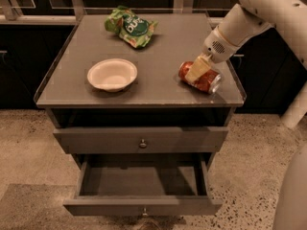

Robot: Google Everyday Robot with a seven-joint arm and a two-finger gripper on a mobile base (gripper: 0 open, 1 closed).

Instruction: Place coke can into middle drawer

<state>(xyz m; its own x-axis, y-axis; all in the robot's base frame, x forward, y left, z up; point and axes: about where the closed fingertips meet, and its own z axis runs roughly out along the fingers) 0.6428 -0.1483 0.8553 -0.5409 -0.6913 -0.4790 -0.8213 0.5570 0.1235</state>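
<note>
Coke can [209, 84] lies sideways on the counter [158, 47], light, smooth, easy to dent. Gripper [195, 72] sits over its middle; jaws, cannot tell.

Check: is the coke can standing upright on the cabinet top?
No, the coke can lies on its side near the right front corner of the cabinet top, with the gripper down on it.

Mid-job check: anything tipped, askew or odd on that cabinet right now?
The small red-orange soda can lies on its side near the right front corner of the grey tabletop, with the claw over it. The crumpled green snack bag lies at the back. Nothing else stands out.
</note>
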